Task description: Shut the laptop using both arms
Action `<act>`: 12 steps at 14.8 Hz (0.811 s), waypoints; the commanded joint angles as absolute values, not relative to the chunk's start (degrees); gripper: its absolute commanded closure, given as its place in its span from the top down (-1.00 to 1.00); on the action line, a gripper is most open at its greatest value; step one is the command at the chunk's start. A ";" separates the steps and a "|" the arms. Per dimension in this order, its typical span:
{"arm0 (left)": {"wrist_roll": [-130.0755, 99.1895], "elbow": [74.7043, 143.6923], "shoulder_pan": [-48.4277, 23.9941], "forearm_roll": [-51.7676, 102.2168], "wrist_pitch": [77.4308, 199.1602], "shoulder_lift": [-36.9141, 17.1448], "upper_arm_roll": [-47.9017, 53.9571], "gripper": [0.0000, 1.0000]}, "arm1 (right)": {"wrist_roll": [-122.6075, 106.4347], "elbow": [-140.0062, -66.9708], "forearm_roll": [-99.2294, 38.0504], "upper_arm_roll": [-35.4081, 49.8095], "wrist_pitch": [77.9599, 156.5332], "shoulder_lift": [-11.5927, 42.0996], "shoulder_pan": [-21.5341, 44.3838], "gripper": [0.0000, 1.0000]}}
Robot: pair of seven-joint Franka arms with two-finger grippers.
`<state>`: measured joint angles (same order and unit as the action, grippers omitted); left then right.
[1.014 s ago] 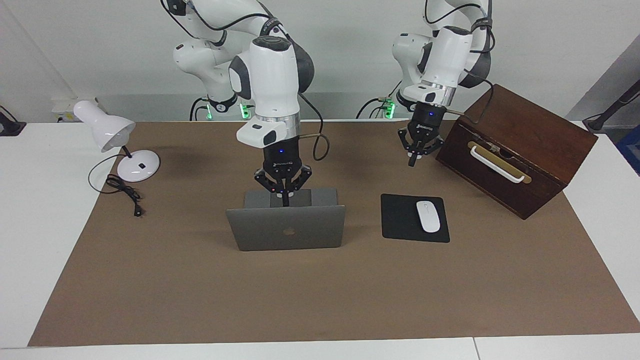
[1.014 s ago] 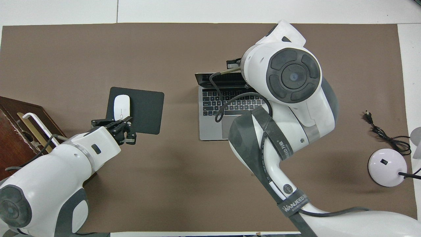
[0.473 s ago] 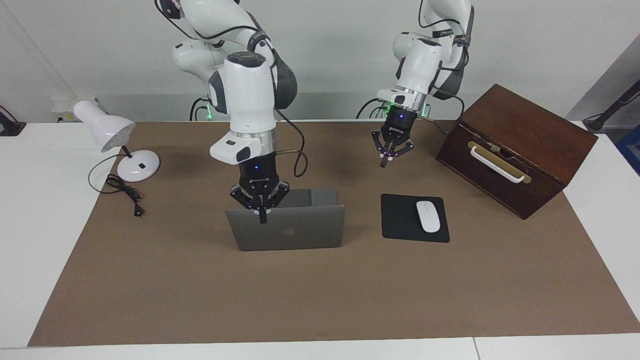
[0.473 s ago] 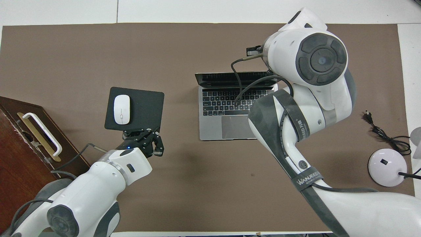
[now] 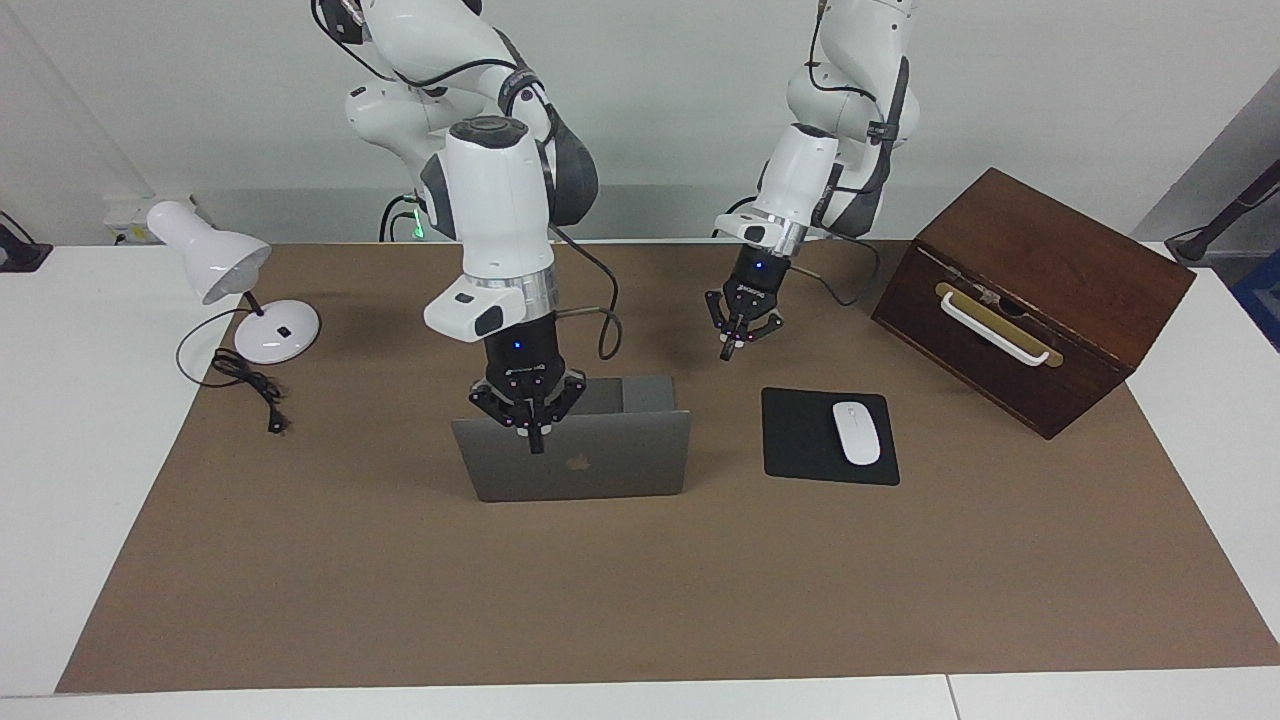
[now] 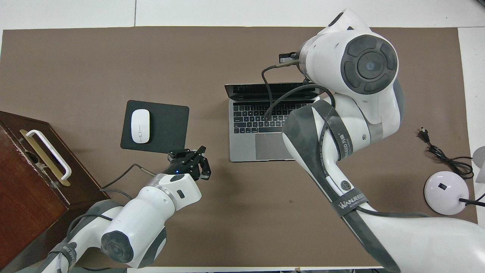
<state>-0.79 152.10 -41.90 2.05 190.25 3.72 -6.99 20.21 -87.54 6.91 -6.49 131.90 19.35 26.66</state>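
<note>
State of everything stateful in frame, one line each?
laptop: open, lid upright.
right gripper: shut, at the lid's top edge.
left gripper: shut, over bare mat beside the mouse pad.
wooden box: lid closed.
desk lamp: unplugged, cord loose on mat.

You have the laptop (image 5: pixel 575 455) standing open on the mat (image 5: pixel 640 590) that covers the counter (image 5: pixel 90 480), about midway between the two arms' ends. Beside it, toward the left arm's end, lies the mouse pad (image 5: pixel 805 440) with the mouse (image 5: pixel 856 432) on it. The wooden box (image 5: pixel 1030 300) sits at the left arm's end, nearer to the robots than the pad. At the right arm's end stands the lamp (image 5: pixel 240 290), its cord (image 5: pixel 250 385) trailing onto the mat. Your right pincer (image 5: pixel 535 440) is at the laptop's lid edge; your left pincer (image 5: pixel 730 350) hangs over the mat between laptop and pad.
</note>
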 commanded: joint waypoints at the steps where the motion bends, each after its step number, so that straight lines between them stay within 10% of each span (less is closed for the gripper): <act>1: -1.23 150.82 -44.38 2.64 194.14 0.36 -7.82 -1.00 | 19.25 -86.40 5.54 -6.24 132.45 20.56 26.19 -1.00; 12: -1.14 146.17 -50.36 5.36 200.65 -8.43 -7.91 -1.00 | 19.16 -85.25 -1.75 -6.24 132.02 22.41 26.45 -1.00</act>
